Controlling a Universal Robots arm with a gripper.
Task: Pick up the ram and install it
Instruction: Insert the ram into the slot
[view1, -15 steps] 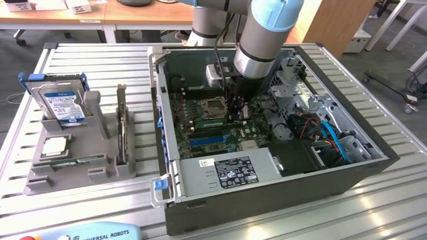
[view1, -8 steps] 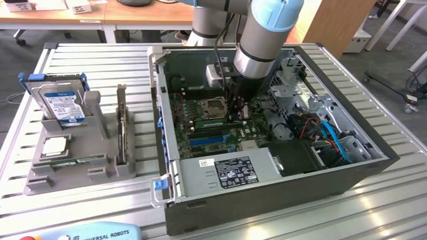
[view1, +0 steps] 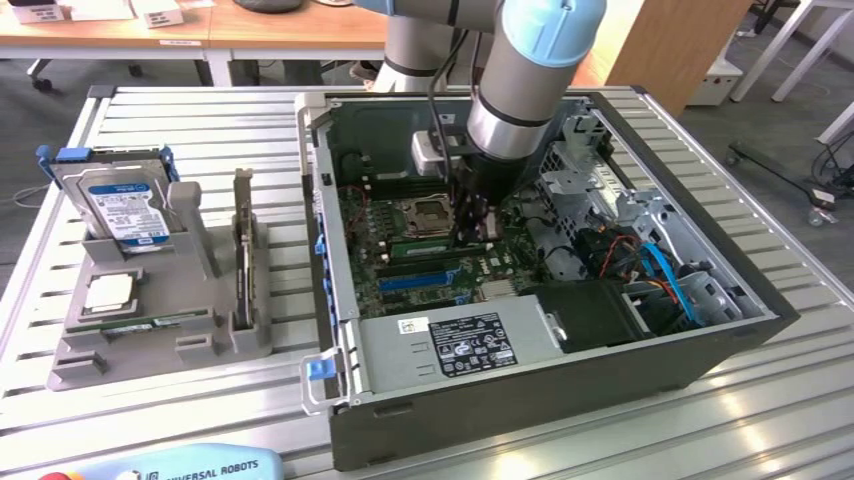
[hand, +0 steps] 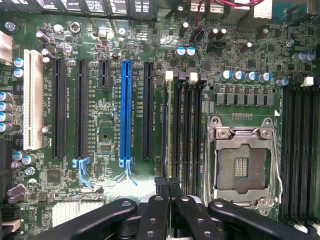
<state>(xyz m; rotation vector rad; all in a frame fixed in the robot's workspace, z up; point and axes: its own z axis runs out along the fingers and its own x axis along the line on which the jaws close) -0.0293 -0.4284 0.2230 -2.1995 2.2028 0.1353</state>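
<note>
Fingers, matte black, were closed on the ram. It showed edge-on as a thin green strip along a black memory slot beside the metal-framed CPU socket. Pick-up looked done; full seating could not be confirmed. A second stick stood on edge in the grey holder, exterior view's left.

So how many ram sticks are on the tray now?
1: the ram stands on edge in the tray, next to the processor. Another could be hidden behind the hard drive.
</note>
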